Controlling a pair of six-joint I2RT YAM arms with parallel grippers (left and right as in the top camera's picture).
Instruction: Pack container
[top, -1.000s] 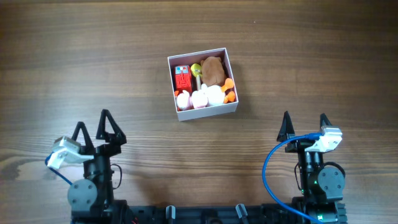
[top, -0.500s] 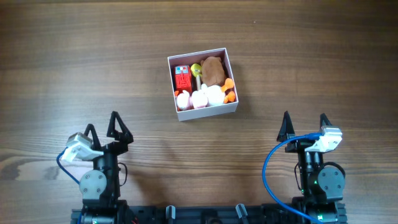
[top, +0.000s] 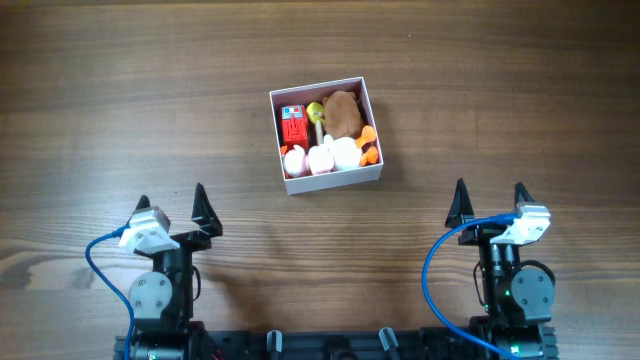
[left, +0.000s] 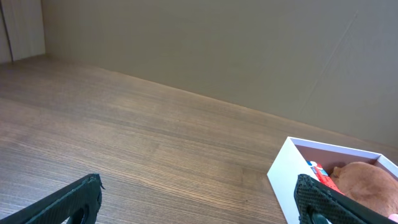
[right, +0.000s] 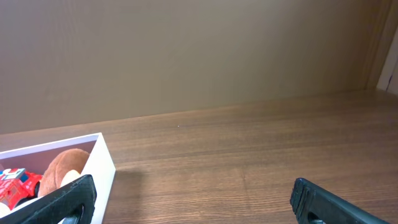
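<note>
On wood-grain table (top: 100, 100), white container (top: 335, 180), tan wall (left: 217, 43) behind, left fingers (top: 203, 212) apart, right fingers (top: 460, 207) apart.

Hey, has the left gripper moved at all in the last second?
Yes. In the overhead view the left gripper has swung rightward, its open jaws now nearer the container, which has not shifted.
</note>
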